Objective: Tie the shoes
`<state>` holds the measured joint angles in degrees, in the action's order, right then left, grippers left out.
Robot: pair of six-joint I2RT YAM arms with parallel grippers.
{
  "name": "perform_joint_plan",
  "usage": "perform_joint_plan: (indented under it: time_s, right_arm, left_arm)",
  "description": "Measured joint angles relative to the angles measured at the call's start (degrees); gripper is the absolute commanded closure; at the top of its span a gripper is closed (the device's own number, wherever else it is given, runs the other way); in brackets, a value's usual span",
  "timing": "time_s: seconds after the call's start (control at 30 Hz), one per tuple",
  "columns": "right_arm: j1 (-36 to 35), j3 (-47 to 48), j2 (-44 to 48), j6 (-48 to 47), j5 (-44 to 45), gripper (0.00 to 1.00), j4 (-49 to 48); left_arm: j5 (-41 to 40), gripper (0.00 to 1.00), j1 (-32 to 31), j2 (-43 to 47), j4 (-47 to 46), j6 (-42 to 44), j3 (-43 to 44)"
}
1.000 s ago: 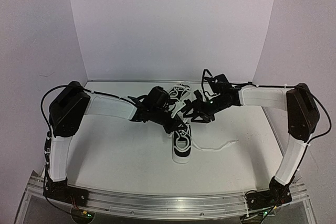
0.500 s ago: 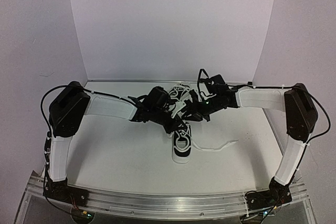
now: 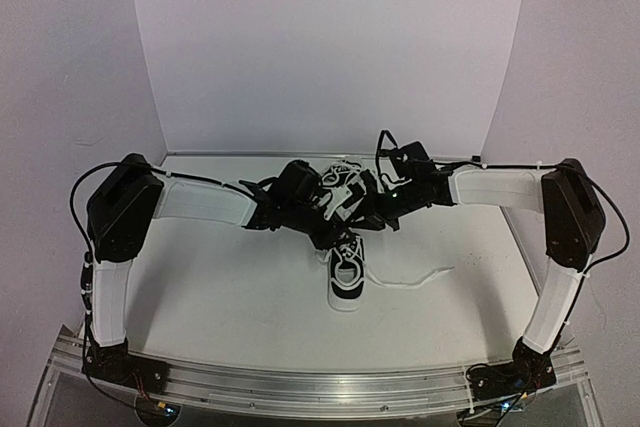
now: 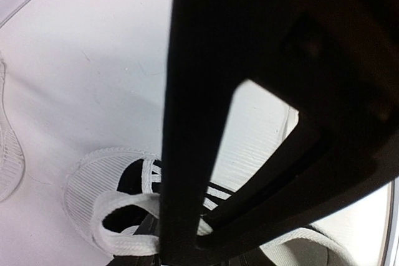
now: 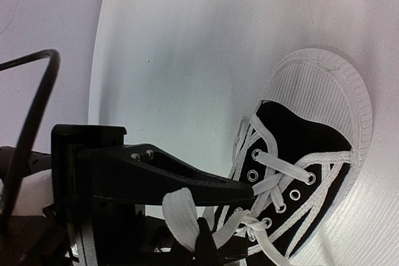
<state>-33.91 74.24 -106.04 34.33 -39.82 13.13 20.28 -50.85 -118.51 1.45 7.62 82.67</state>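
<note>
i judge this the knot-forming step on the far shoe, which sits mid-surface point(image 3: 220, 287), its mate point(image 3: 343, 179) just in front of it; my right hand point(image 3: 364, 213) is clenched on a white lace point(image 5: 181, 215) above the far shoe's eyelets; the left hand point(image 3: 327, 231) crowds beside it, a lace loop point(image 4: 124, 213) against its finger; i cannot tell whether it grips; next, draw the lace taut without dragging the shoe; no writing readable.

White tabletop point(image 3: 220, 287), matte, lightly scuffed. Plain white backdrop panel point(image 3: 330, 47) standing at far edge, angled side walls point(image 3: 70, 67) flanking left and right. Aluminium rail point(image 3: 320, 387) along near edge.
</note>
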Motion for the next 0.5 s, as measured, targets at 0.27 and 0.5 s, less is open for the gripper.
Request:
perform_joint_plan:
  time_s: [0.27,0.5]
  right_arm:
    - [0.11,0.0,0.0,0.02,0.33,1.0,-0.17]
    - [0.31,-0.05,0.01,0.79,1.36,0.59,0.08]
  left_arm:
    - [-0.86,0.97,0.0,0.9,0.68,0.08,0.0]
    - [-0.77,1.0,0.02,0.9,1.51,0.25,0.0]
